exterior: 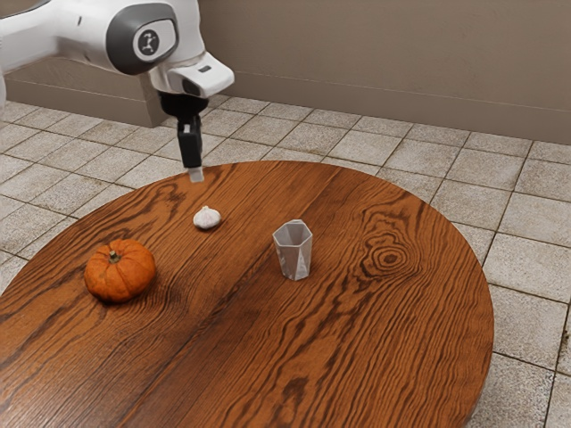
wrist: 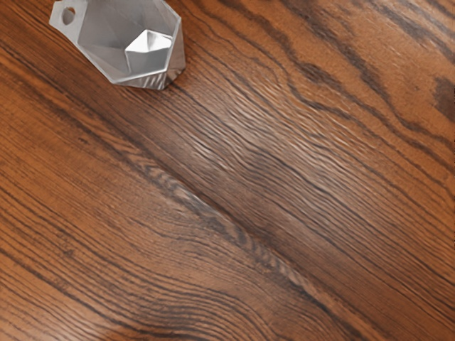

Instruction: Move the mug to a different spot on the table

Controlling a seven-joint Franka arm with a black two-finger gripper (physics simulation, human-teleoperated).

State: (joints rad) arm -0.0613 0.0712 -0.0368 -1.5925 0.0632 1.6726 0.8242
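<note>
Mug (exterior: 293, 250), pale grey and faceted, stands upright near the middle of the round wooden table (exterior: 375, 357), with nothing touching it. A garlic bulb (exterior: 207, 218) lies toward the exterior view's left of it, and an orange pumpkin (exterior: 120, 269) sits further left, well apart. The black gripper (exterior: 194, 174) hangs pointing down over the table's far edge, beyond the garlic and well apart from the mug. Seen side-on, I cannot tell whether it is open or closed. The wrist view looks into the mug's hollow beside its looped handle.
</note>
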